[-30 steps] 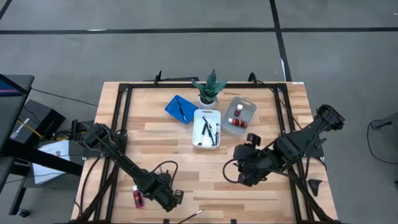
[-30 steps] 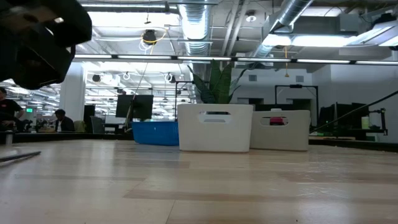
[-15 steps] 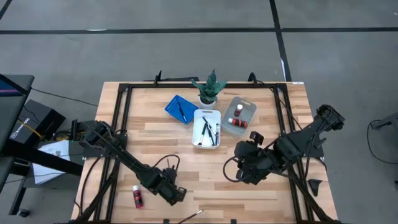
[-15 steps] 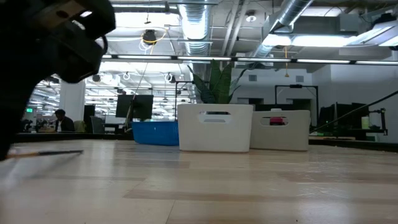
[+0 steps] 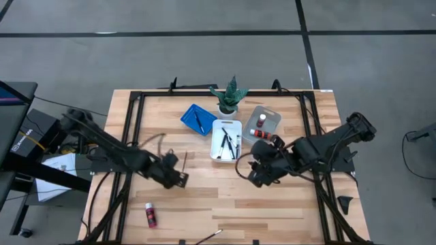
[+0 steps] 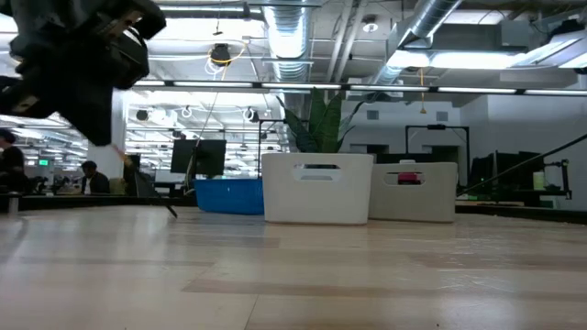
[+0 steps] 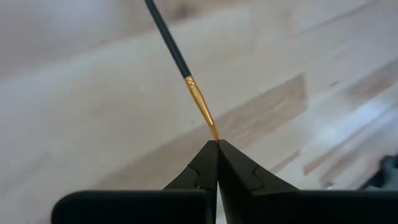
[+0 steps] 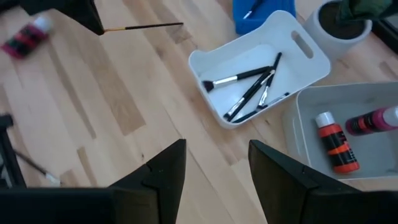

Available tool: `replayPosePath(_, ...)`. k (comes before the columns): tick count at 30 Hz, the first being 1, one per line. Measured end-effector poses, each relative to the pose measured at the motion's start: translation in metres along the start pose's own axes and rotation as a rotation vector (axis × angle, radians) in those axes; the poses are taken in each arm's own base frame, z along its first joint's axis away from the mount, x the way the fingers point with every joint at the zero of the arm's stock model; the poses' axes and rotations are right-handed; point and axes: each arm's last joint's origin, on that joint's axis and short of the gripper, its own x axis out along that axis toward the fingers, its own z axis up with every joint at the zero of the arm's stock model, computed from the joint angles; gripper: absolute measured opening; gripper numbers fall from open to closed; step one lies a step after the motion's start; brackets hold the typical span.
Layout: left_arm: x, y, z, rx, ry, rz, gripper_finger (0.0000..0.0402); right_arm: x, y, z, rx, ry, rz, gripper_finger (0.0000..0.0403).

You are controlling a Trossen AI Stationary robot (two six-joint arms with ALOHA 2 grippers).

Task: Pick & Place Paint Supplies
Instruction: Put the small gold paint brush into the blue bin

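Observation:
My left gripper point(image 5: 178, 175) hangs over the table's left middle, shut on a thin dark paintbrush point(image 5: 184, 161) that sticks out toward the far edge. The right wrist view shows this brush point(image 8: 143, 27) too. My right gripper point(image 8: 214, 174) is open and hovers just near-right of the white tray point(image 5: 227, 139), which holds several brushes point(image 8: 249, 90). Bottles with white caps point(image 8: 333, 146) lie in the grey tray point(image 5: 262, 126). One pink bottle point(image 5: 150, 215) lies on the table near the near-left corner. A loose brush point(image 5: 208, 235) rests at the near edge. My left gripper pinches the paintbrush at the very end of its golden ferrule point(image 7: 210, 127), held only by the fingertips point(image 7: 205, 158). The brush runs at an angle to the fingers, off to the side. It is lifted clear of the table, its dark handle point(image 7: 165, 37) pointing away.
A blue tray point(image 5: 197, 118) with one brush sits far-left of the white tray. A small potted plant point(image 5: 228, 95) stands behind the trays. A black frame rail point(image 5: 136, 129) lines the table's edges. Bare wood spreads between the two arms.
My left gripper has risen from the near edge and moved toward the table's far edge and the trays, carrying the brush clear of the table. My right gripper has shifted a little toward the white tray.

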Motion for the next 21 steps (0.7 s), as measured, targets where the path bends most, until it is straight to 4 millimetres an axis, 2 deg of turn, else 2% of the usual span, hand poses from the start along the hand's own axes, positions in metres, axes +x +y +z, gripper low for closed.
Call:
replayPosePath(4,-0.016,0.017,0.020,-0.006,-0.064,-0.077,0.0000,0.005,-0.005,0.007,0.074,-0.008,-0.012,0.0170)
replayPosePath(8,-0.024,0.030,0.039,-0.009,-0.114,-0.120,0.0000,0.009,-0.009,0.013,0.145,-0.013,-0.024,0.0170)
replayPosePath(21,-0.038,0.026,0.098,0.026,-0.291,-0.336,0.0000,0.018,-0.023,0.027,0.249,-0.025,-0.061,0.0170)
